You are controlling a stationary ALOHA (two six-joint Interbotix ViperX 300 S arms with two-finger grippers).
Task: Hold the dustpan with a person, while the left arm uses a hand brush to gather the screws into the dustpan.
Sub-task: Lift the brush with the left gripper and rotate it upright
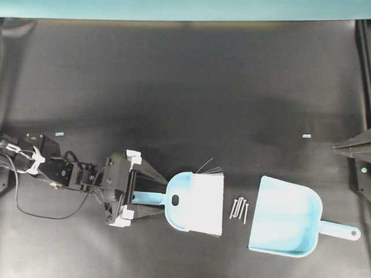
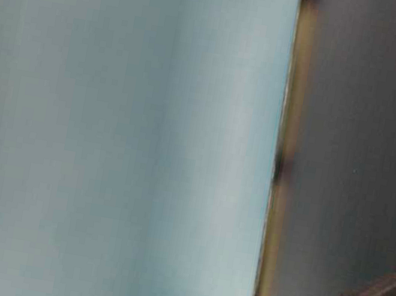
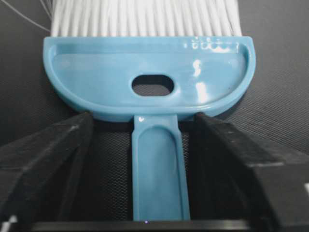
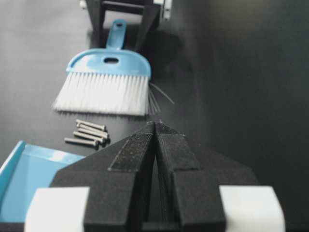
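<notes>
Matte black tabletop (image 1: 174,87) — left fingers (image 3: 72,145) spread around hand brush (image 1: 197,202) handle, right fingers (image 4: 145,145) closed, empty.

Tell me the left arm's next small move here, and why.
Probably close the left gripper on the slim handle of the light blue plastic hand brush. Its black fingers straddle that handle with gaps either side, so nothing is gripped yet, and the thin grey metal screws lie unswept before the light blue plastic dustpan.

Light blue dustpan (image 1: 287,217), blue white-bristled hand brush (image 1: 194,202), grey screws (image 1: 239,208).
</notes>
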